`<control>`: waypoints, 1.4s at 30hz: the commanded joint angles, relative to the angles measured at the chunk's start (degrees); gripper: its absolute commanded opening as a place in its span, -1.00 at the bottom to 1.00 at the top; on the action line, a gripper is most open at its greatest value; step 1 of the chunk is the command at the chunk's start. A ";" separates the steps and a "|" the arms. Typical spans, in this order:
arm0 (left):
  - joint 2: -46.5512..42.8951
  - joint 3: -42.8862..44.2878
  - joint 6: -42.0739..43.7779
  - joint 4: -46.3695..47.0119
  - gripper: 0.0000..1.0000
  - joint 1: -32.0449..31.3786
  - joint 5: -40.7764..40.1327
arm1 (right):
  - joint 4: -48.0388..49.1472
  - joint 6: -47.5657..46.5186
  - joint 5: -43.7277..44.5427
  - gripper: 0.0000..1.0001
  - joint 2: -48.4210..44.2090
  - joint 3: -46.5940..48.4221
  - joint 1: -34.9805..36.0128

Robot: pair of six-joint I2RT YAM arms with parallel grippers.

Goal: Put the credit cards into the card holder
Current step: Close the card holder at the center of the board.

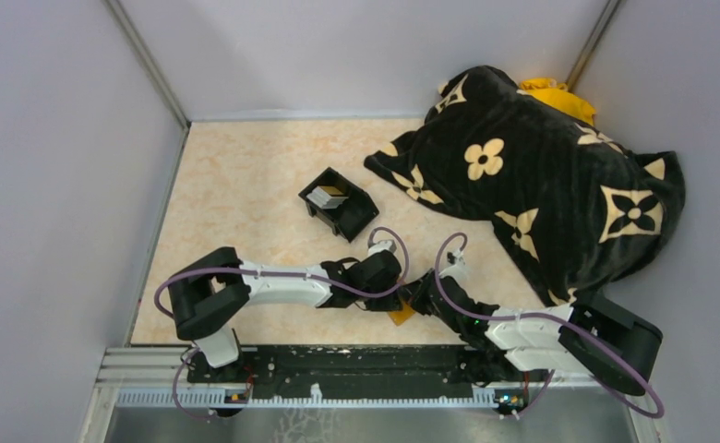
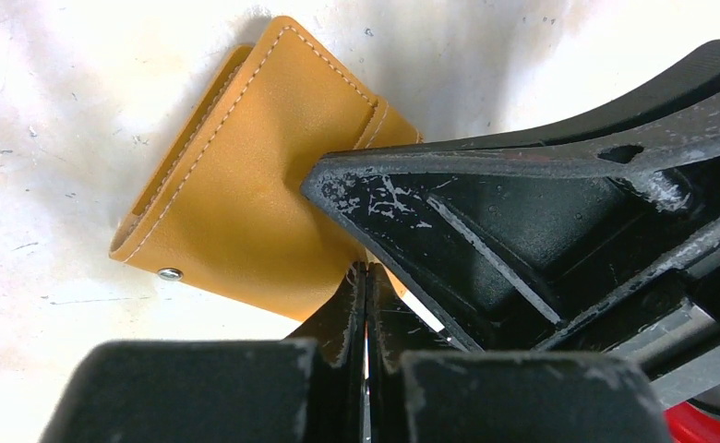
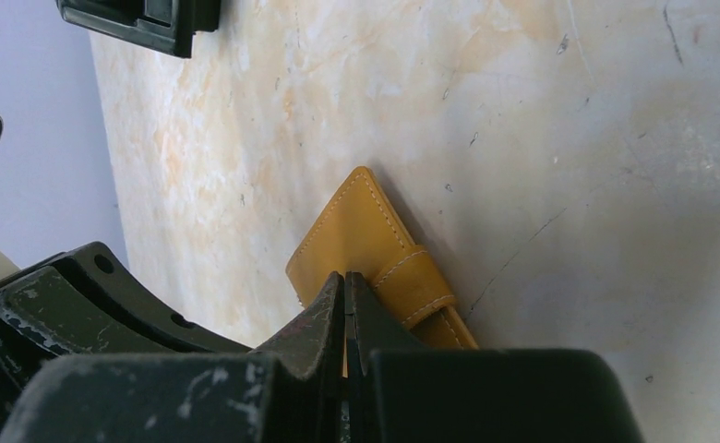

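The card holder (image 2: 246,194) lies folded shut on the table (image 1: 246,175), close to its near edge and about midway along it. 0 cards show plainly at it. The credit cards (image 1: 328,196) sit as a pale stack in the black box (image 1: 361,220) nearer the table's middle, well apart. I judge the task barely begun: the holder needs opening, then every card carrying over. My left gripper (image 2: 366,277) and right gripper (image 3: 345,288) both have jaws pressed together, tips touching the holder from 2 sides. Whether either nips a flap I cannot tell. A patterned blanket (image 1: 541,185) covers the far right corner.
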 commanded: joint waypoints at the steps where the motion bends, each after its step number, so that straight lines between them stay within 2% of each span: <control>1: 1.15 -2.79 -0.01 -7.18 -1.00 -0.52 -2.94 | -15.62 -2.09 3.87 -1.00 1.23 -5.22 -0.01; 3: 1.15 -2.50 0.13 -8.04 -1.00 -0.53 -3.57 | -16.69 -3.64 3.55 -1.00 -1.87 -4.11 -0.01; 10: 1.21 -1.91 0.40 -10.10 -1.00 -0.41 -5.70 | -29.29 -13.51 5.51 -1.00 -12.26 5.94 -0.05; 16: 2.20 -1.80 0.45 -9.48 -1.00 -0.27 -5.31 | -31.61 -19.04 4.63 -0.91 -10.93 11.87 -0.39; 32: 2.46 -2.13 1.09 -8.39 -1.00 0.63 -4.58 | -33.65 -21.66 3.46 -0.88 -14.60 12.50 -0.44; 38: 2.39 -2.00 1.25 -8.12 -1.00 0.71 -4.32 | -34.18 -25.33 4.53 -0.67 -16.24 14.24 -0.44; 42: 2.13 -2.24 1.32 -7.85 -1.00 1.02 -4.12 | -38.10 -27.83 5.19 -0.49 -18.02 16.56 -0.29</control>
